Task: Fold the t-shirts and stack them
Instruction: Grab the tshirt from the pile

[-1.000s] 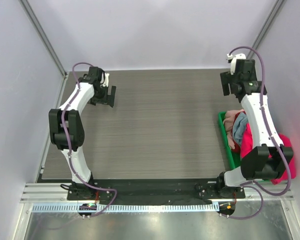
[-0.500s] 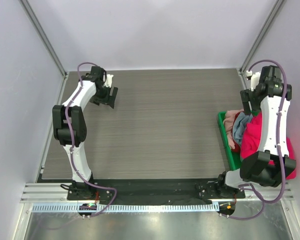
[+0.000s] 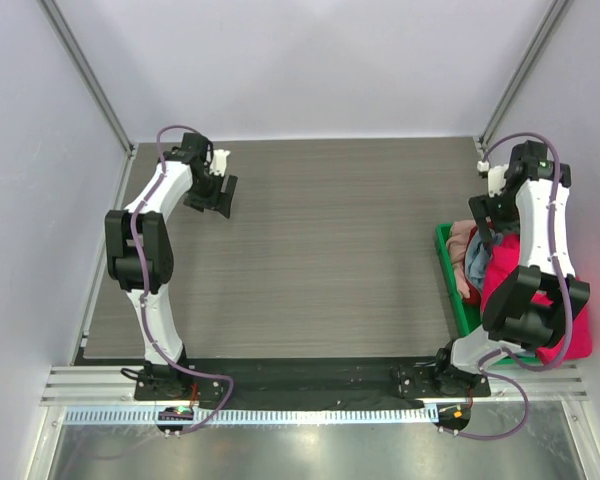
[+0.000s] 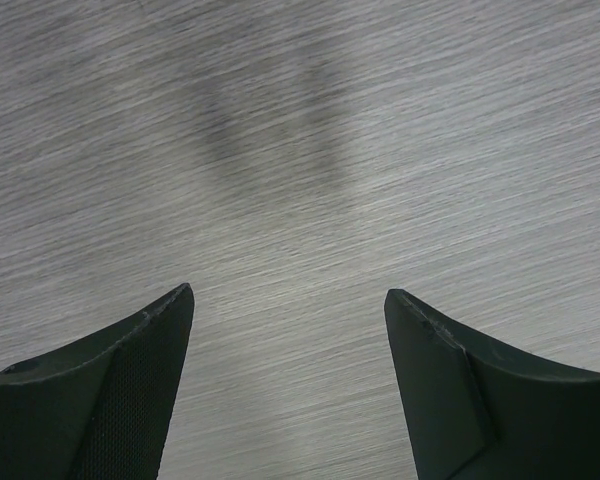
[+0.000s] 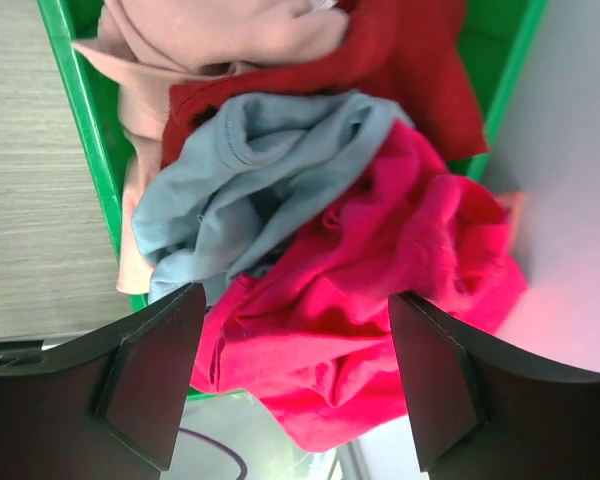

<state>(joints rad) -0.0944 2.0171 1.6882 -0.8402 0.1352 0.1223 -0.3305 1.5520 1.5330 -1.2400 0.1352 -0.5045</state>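
The right end effector point(image 5: 295, 298) hangs wide open and empty directly above the t-shirts point(image 5: 310, 200), a crumpled heap just below its fingers. The crimson shirt point(image 5: 400, 270) lies nearest, with the grey-blue shirt point(image 5: 250, 170) touching it and the pink shirt point(image 5: 200, 35) and dark red shirt point(image 5: 410, 70) beyond. All sit in a green crate point(image 5: 85, 110). The left end effector point(image 4: 290, 295), also open and empty, hovers over the wood-grain surface point(image 4: 300, 120). Nothing looks folded or stacked, so the whole task seems left to do.
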